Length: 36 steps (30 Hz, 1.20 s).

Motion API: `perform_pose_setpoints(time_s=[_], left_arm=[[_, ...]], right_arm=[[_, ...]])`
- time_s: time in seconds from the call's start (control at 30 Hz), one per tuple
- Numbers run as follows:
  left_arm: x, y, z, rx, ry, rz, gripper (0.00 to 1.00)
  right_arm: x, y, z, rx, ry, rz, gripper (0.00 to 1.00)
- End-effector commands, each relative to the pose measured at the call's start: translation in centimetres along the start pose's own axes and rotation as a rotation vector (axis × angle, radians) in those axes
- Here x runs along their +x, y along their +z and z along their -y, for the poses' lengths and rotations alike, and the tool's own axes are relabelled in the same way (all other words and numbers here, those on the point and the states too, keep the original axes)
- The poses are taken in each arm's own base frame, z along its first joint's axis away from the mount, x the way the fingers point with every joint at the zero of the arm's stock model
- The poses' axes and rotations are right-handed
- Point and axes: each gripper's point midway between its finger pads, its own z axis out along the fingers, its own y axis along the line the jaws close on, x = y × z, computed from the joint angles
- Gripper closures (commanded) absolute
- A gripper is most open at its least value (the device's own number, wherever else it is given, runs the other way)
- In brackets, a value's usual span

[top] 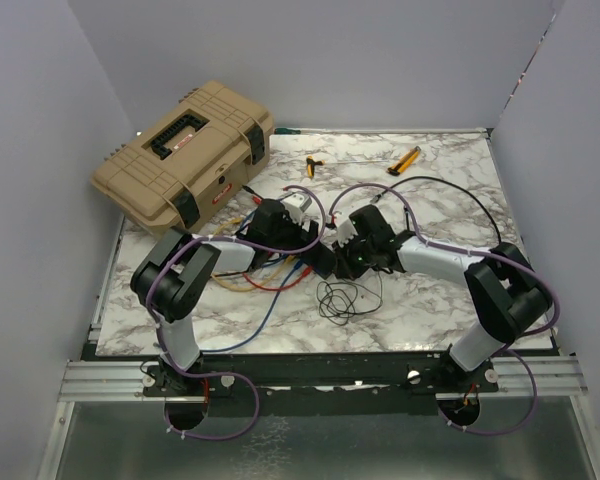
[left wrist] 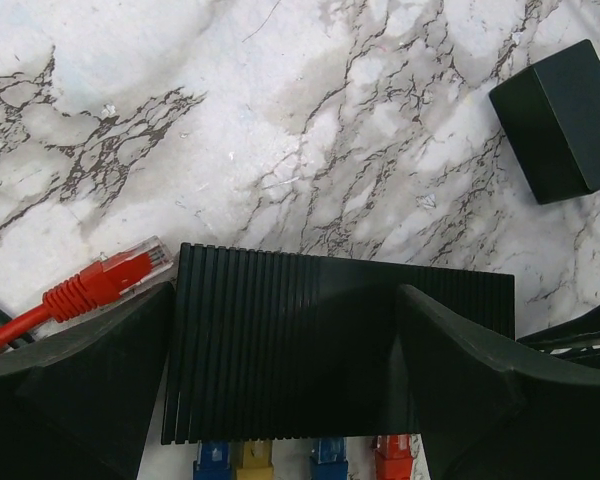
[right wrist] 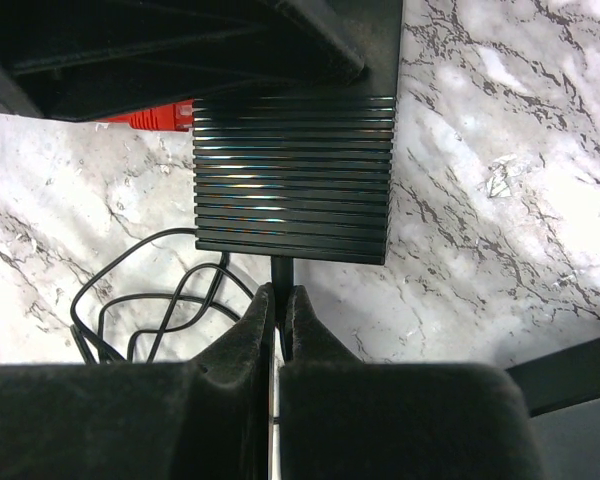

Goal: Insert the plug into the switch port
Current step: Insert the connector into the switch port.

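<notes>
The switch is a flat black ribbed box (left wrist: 310,340) lying on the marble table, with blue, yellow and red network plugs (left wrist: 325,462) in its near edge. My left gripper (left wrist: 285,300) stands open wide over it: one finger is at the box's left end, the other lies over its top. In the right wrist view the same box (right wrist: 293,175) lies just ahead of my right gripper (right wrist: 278,295), which is shut on a thin black plug (right wrist: 281,270). The plug's tip meets the box's near edge, and the switch port there is hidden behind it.
A big tan toolbox (top: 185,150) stands at the back left. A black adapter block (left wrist: 565,120) lies to the right of the switch, and a loose red network plug (left wrist: 130,268) to its left. Thin black cable (right wrist: 150,300) coils beside the right gripper. Two yellow tools (top: 405,160) lie at the back.
</notes>
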Motion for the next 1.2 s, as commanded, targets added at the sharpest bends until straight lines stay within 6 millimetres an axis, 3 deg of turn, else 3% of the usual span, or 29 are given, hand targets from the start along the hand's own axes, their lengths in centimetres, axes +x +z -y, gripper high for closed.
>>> perform_pose_setpoints(time_s=[0.0,0.37,0.7,0.9,1.1,1.17], left_arm=[[3.2,-0.9,4.0,0.112,-0.057,-0.113,0.12],[2.6,-1.4,6.3,0.168,-0.077,-0.069,0.12],[2.3,-1.6,8.2,0.207,-0.056,-0.047,0.12],[-0.2,-0.6,7.5,0.158,-0.002,0.005,0.11],[-3.1,1.5,6.0,0.089,0.023,0.059,0.1],[-4.0,1.8,5.0,0.05,0.019,0.081,0.09]], right_arm=[[-6.8,-1.4,-0.9,-0.021,-0.061,0.199,1.0],[-6.6,0.0,-0.5,-0.02,-0.036,0.205,1.0],[-9.3,-0.5,-0.5,-0.01,-0.026,0.273,1.0],[-7.9,-0.3,1.0,0.071,-0.013,0.227,1.0],[-6.1,-1.2,4.4,0.258,0.06,0.174,0.98],[-5.7,-2.0,5.3,0.308,0.085,0.175,0.93]])
